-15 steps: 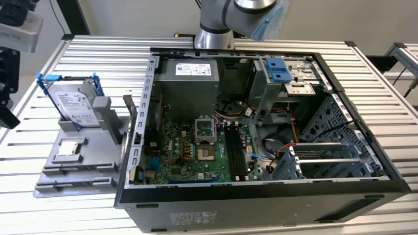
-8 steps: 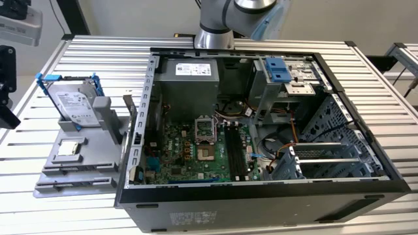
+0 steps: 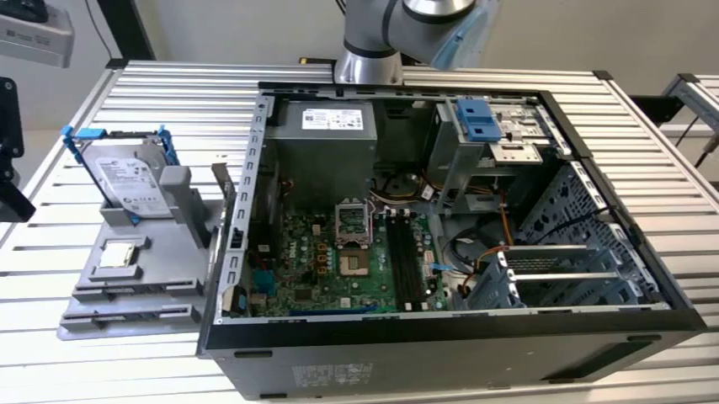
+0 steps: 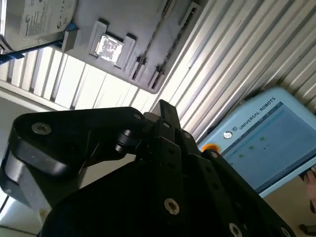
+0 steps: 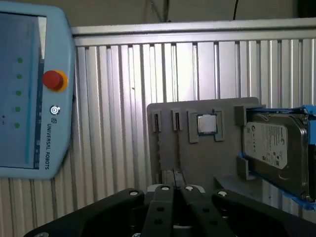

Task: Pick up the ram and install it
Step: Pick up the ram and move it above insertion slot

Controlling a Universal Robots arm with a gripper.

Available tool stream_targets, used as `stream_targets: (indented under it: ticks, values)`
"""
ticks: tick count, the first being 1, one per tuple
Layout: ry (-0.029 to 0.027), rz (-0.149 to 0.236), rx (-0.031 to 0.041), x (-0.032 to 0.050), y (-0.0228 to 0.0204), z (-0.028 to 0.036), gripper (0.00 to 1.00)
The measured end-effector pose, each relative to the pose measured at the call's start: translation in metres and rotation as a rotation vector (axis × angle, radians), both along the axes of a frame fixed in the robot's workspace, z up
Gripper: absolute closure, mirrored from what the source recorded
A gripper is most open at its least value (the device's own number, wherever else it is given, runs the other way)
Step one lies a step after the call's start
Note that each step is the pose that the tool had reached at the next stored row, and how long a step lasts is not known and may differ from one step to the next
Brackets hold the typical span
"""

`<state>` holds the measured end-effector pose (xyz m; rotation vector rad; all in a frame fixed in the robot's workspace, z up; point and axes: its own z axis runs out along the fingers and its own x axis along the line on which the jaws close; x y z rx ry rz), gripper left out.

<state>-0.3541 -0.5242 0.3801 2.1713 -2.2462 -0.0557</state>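
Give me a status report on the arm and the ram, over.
Gripper fingers shut, empty. Ram standing on the gray holder beside the open case, untouched. Nothing over the memory slots.

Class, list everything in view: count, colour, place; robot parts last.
table: one, silver, beneath all.
computer case: one, black, open, on table.
motherboard: one, green, inside case.
holder: one, grey, exterior view's left of case.
hard drive: one, silver, blue-framed, upright in holder.
chip: one, silvery, flat in holder.
ram: one, dark, on edge between holder and case.
pendant: one, pale blue, on table.
arm: one, grey, behind case.
gripper: one, black, shut, above table.
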Motion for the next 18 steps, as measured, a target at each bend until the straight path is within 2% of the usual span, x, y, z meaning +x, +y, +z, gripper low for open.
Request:
stream_targets:
  ticks: [3, 7, 8, 12, 13, 16, 18]
  values:
    - [-0.0005, 0.028, 0.0, 0.0, 0.0, 0.0, 1.0]
    - [-0.0006, 0.032, -0.0001, 0.0, 0.0, 0.0, 1.0]
    - [-0.0016, 0.032, -0.0002, 0.0, 0.0, 0.0, 1.0]
    - [-0.0143, 0.036, -0.0001, 0.0, 0.0, -0.0001, 1.0]
    - [-0.0158, 0.038, 0.0, 0.0001, 0.0, -0.0003, 1.0]
    - [-0.0162, 0.047, 0.0021, 0.0, 0.0001, -0.0007, 1.0]
    - [-0.0162, 0.073, 0.0026, 0.0, 0.0001, -0.001, 1.0]
